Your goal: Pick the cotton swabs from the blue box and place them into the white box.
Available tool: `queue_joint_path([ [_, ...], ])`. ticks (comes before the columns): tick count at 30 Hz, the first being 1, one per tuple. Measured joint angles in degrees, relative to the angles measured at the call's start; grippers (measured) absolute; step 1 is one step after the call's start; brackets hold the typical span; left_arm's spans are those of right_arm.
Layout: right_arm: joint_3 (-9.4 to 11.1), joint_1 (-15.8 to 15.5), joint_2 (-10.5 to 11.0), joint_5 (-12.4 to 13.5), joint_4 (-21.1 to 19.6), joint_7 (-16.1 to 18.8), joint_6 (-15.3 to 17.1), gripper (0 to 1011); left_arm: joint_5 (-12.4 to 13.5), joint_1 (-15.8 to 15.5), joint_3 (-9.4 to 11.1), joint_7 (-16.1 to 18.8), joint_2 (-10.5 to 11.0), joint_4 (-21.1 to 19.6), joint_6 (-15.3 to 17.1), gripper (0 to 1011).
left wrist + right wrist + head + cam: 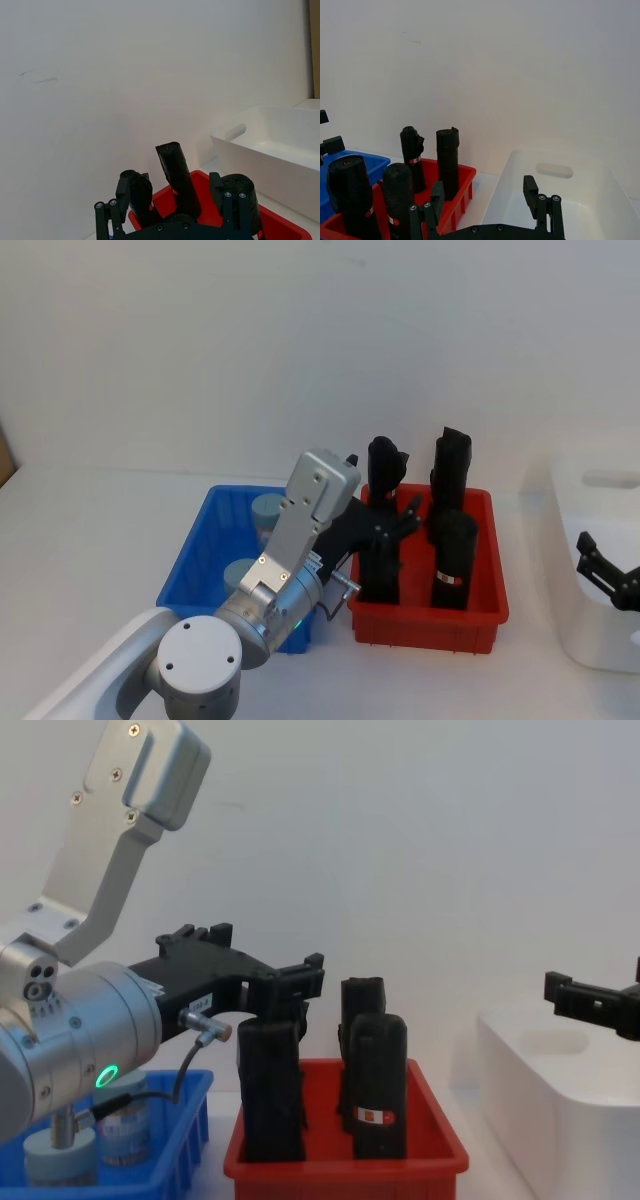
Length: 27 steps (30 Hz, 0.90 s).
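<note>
1. Reaching in from the lower left of the head view, the silver left arm [300,540] carries the black left gripper [398,522] to the centre of the frame. The gripper is raised where the shallow, ribbed plastic, bright blue box [183,560] meets the shallow plastic red bin [430,628].
2. Left gripper state: in the left wrist view the fingers [107,215] are spread apart and grip nothing.
3. In the chest view the left gripper [295,982] sits left of centre. It is just above the nearest of the tall black upright rolls [270,1090] standing in the red bin [340,1162].
4. Task item location: two cotton swabs, small round tubs with grey-blue lids and cream bodies, sit lid-up inside the blue box. One [268,508] is toward the upper end of the box and the other [240,573] toward the lower end. The left arm partly covers both.
5. In the chest view a tub [125,1135] shows in the lower left corner, behind the blue box wall [190,1140].
6. The black right gripper [608,578] hangs at the right edge of the head view, over the interior of the plain, smooth-walled plastic white box [590,645].
7. Right gripper state: in the right wrist view the fingers [540,197] are spread wide with nothing between them, above the white box [580,200].
</note>
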Motion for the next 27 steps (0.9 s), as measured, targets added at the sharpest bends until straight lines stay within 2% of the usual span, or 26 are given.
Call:
queue_joint_path([
  [27,0.0,0.0,0.0,0.0,0.0,0.0,0.0,1001,0.0,0.0,0.0,0.0,0.0,0.0,0.0,1004],
])
